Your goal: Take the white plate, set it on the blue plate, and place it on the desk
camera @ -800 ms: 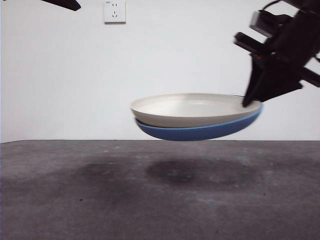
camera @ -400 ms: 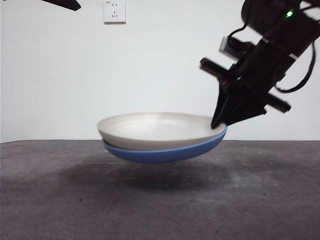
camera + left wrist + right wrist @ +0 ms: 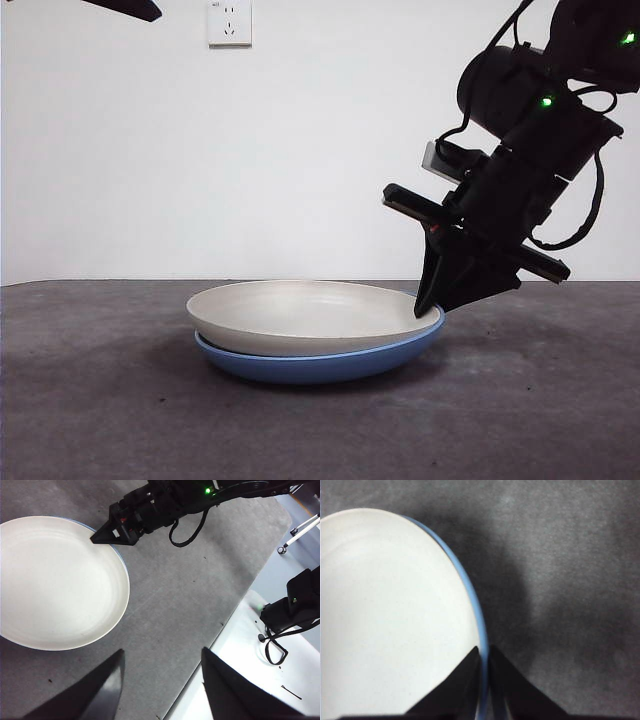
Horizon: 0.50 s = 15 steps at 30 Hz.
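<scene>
The white plate (image 3: 310, 310) lies nested in the blue plate (image 3: 320, 366), and the stack sits low on the desk (image 3: 100, 420), seemingly resting on it. My right gripper (image 3: 432, 305) comes down from the upper right and is shut on the stack's right rim. In the right wrist view one jaw lies on the white plate (image 3: 390, 610) and the other outside the blue plate's rim (image 3: 470, 600), the right gripper (image 3: 484, 655) pinching both. My left gripper (image 3: 162, 680) hangs open and empty high above the desk (image 3: 175, 605), looking down on the white plate (image 3: 55, 585).
A wall socket (image 3: 229, 22) sits on the white wall behind. The left arm shows only as a black tip (image 3: 125, 8) at the top left. In the left wrist view the desk edge runs close by, with black gear (image 3: 295, 605) on the pale floor beyond.
My right gripper has come down and moved left with both stacked plates, from hanging well above the desk to sitting low on it.
</scene>
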Tool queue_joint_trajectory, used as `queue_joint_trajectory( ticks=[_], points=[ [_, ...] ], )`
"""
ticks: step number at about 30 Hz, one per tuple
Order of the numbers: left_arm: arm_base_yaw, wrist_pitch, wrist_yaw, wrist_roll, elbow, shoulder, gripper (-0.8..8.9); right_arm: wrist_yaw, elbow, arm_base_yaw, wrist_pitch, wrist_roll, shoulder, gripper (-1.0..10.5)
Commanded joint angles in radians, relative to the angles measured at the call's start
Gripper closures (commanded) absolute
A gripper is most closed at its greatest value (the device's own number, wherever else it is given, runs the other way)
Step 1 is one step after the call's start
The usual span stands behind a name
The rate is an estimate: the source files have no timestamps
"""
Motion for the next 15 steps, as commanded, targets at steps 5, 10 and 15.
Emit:
queue_joint_trajectory(
  ticks=[5,10,15],
  points=[
    [-0.007,0.002,0.003,0.011,0.011,0.008,5.65,0.007,0.019,0.005,0.011,0.018,0.034,9.3],
    [-0.007,0.001,0.003,0.011,0.011,0.008,5.65,0.006,0.019,0.005,0.009,0.018,0.032,6.9],
    [-0.007,0.002,0.003,0.011,0.011,0.008,5.65,0.007,0.019,0.005,-0.002,0.017,-0.004,6.3]
  ],
)
